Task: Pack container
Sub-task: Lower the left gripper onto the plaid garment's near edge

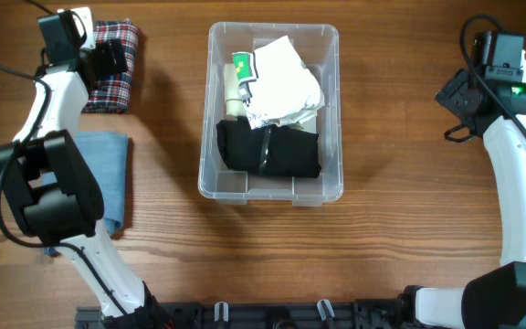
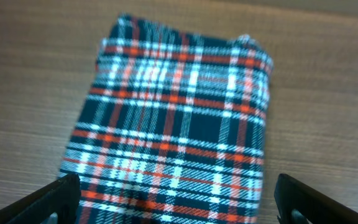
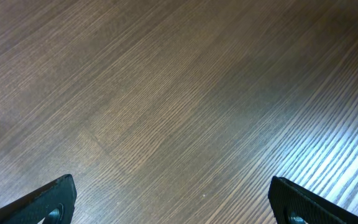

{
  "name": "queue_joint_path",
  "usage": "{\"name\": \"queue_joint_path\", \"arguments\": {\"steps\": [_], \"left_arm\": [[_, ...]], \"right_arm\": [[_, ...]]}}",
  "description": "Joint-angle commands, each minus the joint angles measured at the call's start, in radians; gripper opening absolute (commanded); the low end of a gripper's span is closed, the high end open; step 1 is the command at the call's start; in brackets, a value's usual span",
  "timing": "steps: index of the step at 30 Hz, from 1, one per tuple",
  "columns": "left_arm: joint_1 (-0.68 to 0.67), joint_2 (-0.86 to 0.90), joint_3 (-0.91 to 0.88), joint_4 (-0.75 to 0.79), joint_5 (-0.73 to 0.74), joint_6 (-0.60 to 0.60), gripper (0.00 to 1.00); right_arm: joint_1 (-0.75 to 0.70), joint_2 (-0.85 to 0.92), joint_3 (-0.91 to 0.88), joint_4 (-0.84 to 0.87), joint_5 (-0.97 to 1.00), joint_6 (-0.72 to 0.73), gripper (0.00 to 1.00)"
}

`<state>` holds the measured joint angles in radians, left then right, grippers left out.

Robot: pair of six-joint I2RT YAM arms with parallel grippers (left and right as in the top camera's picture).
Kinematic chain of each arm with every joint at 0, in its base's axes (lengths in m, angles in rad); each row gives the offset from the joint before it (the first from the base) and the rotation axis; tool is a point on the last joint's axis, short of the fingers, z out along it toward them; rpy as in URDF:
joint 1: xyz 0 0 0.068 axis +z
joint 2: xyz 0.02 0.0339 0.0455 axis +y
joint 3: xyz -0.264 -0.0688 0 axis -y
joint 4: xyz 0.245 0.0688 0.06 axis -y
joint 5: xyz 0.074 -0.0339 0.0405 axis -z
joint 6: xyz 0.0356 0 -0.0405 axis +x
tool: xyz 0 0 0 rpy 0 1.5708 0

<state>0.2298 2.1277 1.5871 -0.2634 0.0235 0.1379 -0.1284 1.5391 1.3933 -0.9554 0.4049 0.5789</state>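
Overhead: the container [image 1: 206, 137] sits mid-tabletop [image 1: 409, 201]. It holds a black folded garment [image 1: 270, 151] at its near end, a crumpled white bundle [image 1: 286, 78] at the far end, and a pale tube with a green label [image 1: 237, 78] along the left wall. Two pieces lie outside on the left: a plaid cloth [image 1: 117, 66] far, a blue cloth [image 1: 108, 169] nearer. The left gripper [image 1: 112, 57] hangs over the plaid cloth; the right gripper [image 1: 459, 94] is well apart at the far right. Left wrist view: fingers spread wide with nothing between them, the folded plaid below, somewhat blurred. Judgement: the plaid cloth is the piece being approached. Best to drop straight down over one folded edge so both fingers straddle every layer, then close firmly so no layer slips free. Lift well above the rim before crossing right, and lay it flat on the black garment, where the load looks lowest. Right wrist view: fingers spread and empty, only bare wood below. This arm does best keeping out of the crossing path.
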Motion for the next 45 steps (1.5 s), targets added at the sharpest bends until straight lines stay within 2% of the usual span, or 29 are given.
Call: {"name": "queue_joint_path", "arguments": {"steps": [1, 12, 23, 29, 35, 40, 42, 45], "left_arm": [[0.000, 0.033, 0.010, -0.009, 0.001, 0.015, 1.00], [0.000, 0.068, 0.008, -0.141, 0.032, 0.012, 1.00], [-0.003, 0.068, 0.008, -0.353, 0.031, 0.012, 1.00], [-0.004, 0.018, 0.008, -0.385, 0.021, 0.012, 1.00], [-0.004, -0.124, 0.008, -0.321, 0.016, 0.005, 1.00], [-0.021, -0.187, 0.008, -0.256, -0.129, -0.130, 1.00], [-0.042, -0.188, 0.008, -0.253, -0.246, -0.185, 1.00], [-0.083, -0.180, 0.008, -0.259, -0.342, -0.191, 1.00]], "right_arm": [[-0.005, 0.008, -0.010, 0.003, 0.013, 0.004, 1.00], [-0.005, 0.008, -0.010, 0.003, 0.013, 0.004, 1.00], [-0.005, 0.008, -0.010, 0.003, 0.013, 0.004, 1.00], [-0.005, 0.008, -0.010, 0.003, 0.013, 0.004, 1.00], [-0.005, 0.008, -0.010, 0.003, 0.013, 0.004, 1.00], [-0.005, 0.008, -0.010, 0.004, 0.013, 0.004, 1.00], [-0.005, 0.008, -0.010, 0.006, 0.013, 0.004, 1.00], [-0.005, 0.008, -0.010, 0.006, 0.013, 0.004, 1.00]]}}
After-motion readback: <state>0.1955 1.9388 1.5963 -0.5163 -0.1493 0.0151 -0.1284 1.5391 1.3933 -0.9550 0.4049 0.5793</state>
